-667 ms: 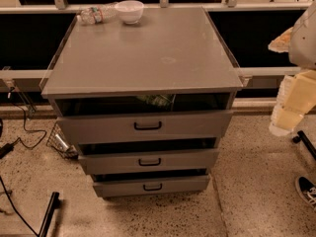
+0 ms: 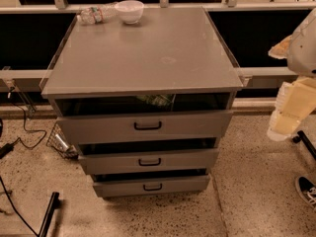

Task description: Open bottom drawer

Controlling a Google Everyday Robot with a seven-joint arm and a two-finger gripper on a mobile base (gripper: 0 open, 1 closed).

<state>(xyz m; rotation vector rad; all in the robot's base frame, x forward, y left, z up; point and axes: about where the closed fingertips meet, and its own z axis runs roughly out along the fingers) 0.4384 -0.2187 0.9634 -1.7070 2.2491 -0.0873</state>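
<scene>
The grey cabinet (image 2: 148,58) has three flat-fronted drawers, each with a black bar handle. The bottom drawer (image 2: 113,187) is the narrowest front, lowest near the floor, with its handle (image 2: 152,186) at the middle. A dark gap shows above its front. The mid drawer (image 2: 108,163) and the top drawer (image 2: 98,128) also stand slightly out. My gripper (image 2: 280,127) hangs on the cream and white arm at the right edge. It is well right of the cabinet, higher than the top drawer, and touches nothing.
A plastic bottle (image 2: 96,15) and a white bowl (image 2: 129,10) lie at the back of the cabinet top. Cables (image 2: 19,132) trail on the floor at left, a black bar (image 2: 48,214) lies at bottom left, and a shoe (image 2: 307,189) is at bottom right.
</scene>
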